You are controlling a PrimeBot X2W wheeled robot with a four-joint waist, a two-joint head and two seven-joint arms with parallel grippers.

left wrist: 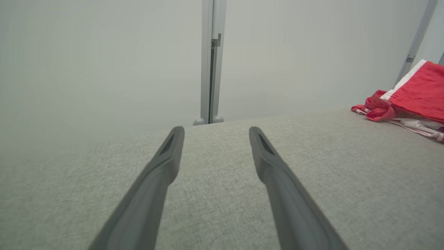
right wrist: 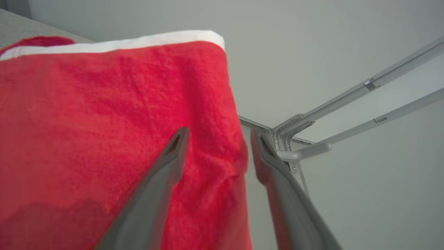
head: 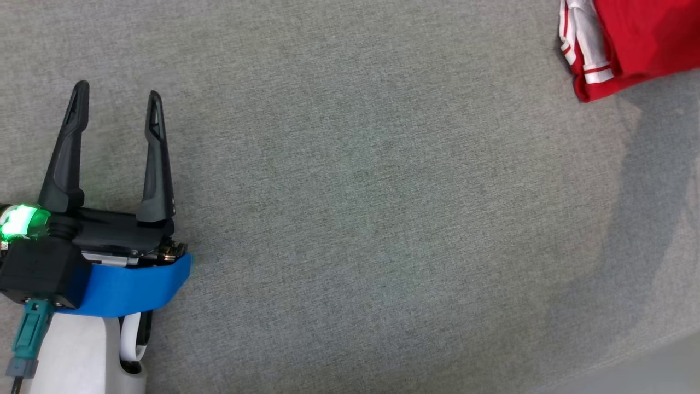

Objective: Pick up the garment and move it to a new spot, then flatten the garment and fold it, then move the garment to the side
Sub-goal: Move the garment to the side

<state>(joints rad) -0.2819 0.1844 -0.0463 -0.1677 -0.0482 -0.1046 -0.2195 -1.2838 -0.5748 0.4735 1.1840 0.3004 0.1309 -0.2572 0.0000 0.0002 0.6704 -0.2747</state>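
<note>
My left pincer [head: 118, 90] is nearest, its two dark fingers spread wide over the grey fabric-covered desk [head: 355, 191], and farther off my right pincer [right wrist: 219, 132] also stands apart, the edge of the red fleecy white-trimmed garment [right wrist: 104, 121] between its fingers, folded at the desk's far right.
</note>
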